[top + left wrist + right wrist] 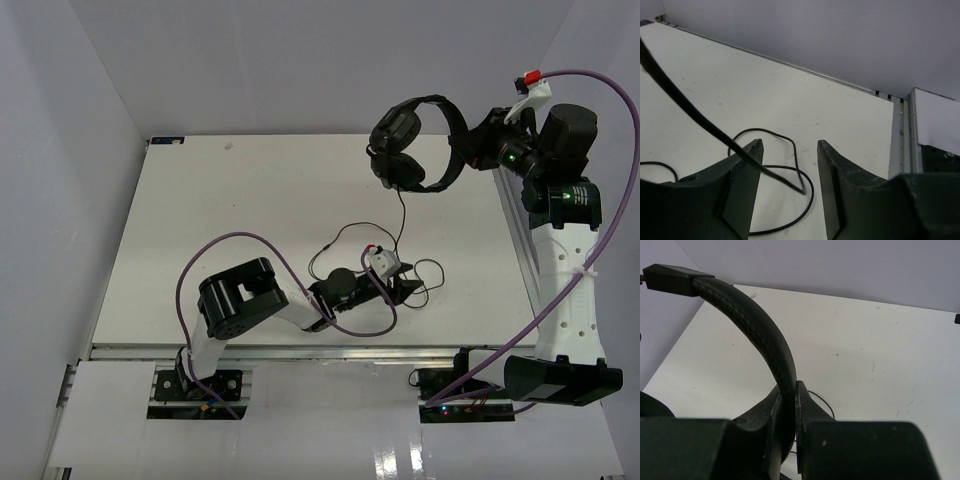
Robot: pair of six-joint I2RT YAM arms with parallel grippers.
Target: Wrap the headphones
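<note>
The right gripper (789, 400) is clamped on the headband (765, 335) of the headphones (405, 165), holding them off the table (250, 200), earcups (398, 128) out ahead of it. Their cable (400, 215) hangs down toward the left gripper (789, 150), which sits low with jaws spread and gripping nothing. A strand slants through its gap and loops lie just ahead, so the left arm looks nearer.
</note>
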